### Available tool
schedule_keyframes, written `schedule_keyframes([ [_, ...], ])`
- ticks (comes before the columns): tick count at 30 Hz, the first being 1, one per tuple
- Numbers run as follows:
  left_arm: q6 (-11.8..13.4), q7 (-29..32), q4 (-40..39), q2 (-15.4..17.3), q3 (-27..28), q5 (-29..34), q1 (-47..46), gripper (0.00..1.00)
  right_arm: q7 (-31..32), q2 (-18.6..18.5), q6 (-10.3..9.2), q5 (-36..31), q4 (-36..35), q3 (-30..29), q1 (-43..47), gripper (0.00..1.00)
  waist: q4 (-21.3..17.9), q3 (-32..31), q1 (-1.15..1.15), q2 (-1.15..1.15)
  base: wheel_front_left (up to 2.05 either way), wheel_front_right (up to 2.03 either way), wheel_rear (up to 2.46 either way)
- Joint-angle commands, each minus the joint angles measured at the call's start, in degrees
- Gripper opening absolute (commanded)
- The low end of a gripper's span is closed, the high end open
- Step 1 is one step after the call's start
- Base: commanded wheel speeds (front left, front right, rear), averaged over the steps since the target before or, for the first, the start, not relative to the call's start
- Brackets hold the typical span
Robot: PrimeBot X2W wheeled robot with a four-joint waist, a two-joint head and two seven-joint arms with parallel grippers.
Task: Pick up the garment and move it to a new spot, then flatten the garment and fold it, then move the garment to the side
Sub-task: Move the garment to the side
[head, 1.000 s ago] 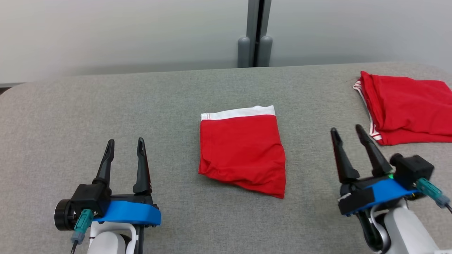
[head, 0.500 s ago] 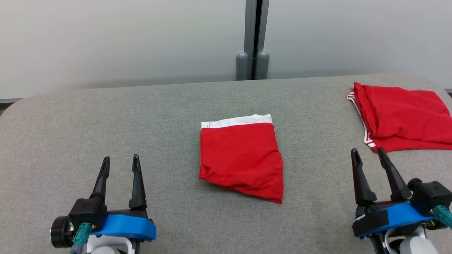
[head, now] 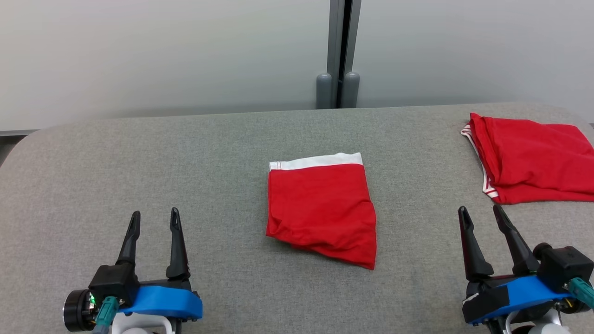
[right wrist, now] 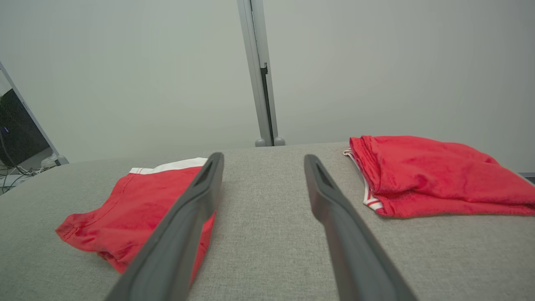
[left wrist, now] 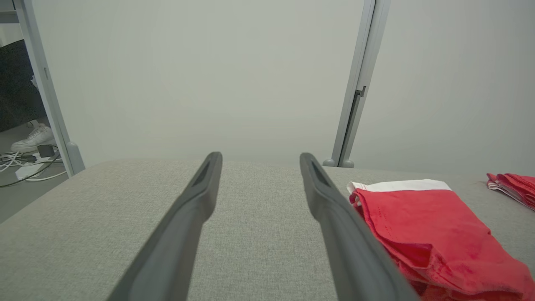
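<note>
Left gripper (head: 155, 212) of mine sits low on the left, both fingers spread wide with nothing between them, over bare table (head: 209, 153) and well clear of any cloth. Moving right, the garment (head: 322, 211) lies mid-table between my two hands, red with the white waistband (head: 315, 161) along its far edge. It looks folded already to me, though the near edge is a bit lumpy and the near right corner pokes out in a point, so I reckon the step in hand is shifting it to the side. How I'd do it: come in low from both side edges at once and slide a finger under all the layers instead of pinching just the top one. I'd grab roughly midway along each side so the fold doesn't flop open, lift only enough to clear the table, carry it level, and lay it down flat rather than dropping it. Further right, my right gripper (head: 480, 208) is just as wide open and empty. Past it, at the far right of the table, lies the other garment (head: 529, 160), also red, so if that's the side to use I'd land mine beside it, not overlapping.
</note>
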Motion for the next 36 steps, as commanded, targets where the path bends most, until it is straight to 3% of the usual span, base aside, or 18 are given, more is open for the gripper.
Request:
schedule_keyframes([
  [1, 0.2, -0.14, -0.04, 0.34, -0.13, -0.28, 0.1, 1.0, 0.24, 0.12, 0.04, -0.41, -0.26, -0.21, 1.02, 1.0, 0.02, 0.02, 0.0, 0.0, 0.0, 0.0, 0.0],
  [11, 0.65, -0.14, -0.49, 0.54, -0.67, -0.47, -0.65, 1.0, 0.95, 0.19, 0.04, -0.07, -0.45, -0.67, -0.17, 1.0, 0.45, 0.77, 0.0, 0.0, 0.0, 0.0, 0.0],
  [22, 0.52, -0.06, -0.44, 0.26, -1.92, -0.88, -3.58, 1.0, 3.88, -0.19, 0.04, -1.62, 2.35, 2.57, -12.67, 1.0, 3.87, 3.89, 0.0, 0.0, 0.0, 0.0, 0.0],
  [36, 0.8, -0.12, -0.45, -0.76, -4.82, -1.83, -7.65, 1.0, 6.03, -3.56, 0.04, -2.85, 19.93, 3.45, -24.24, 1.0, 11.43, 11.38, 0.0, 0.0, 0.0, 0.0, 0.0],
])
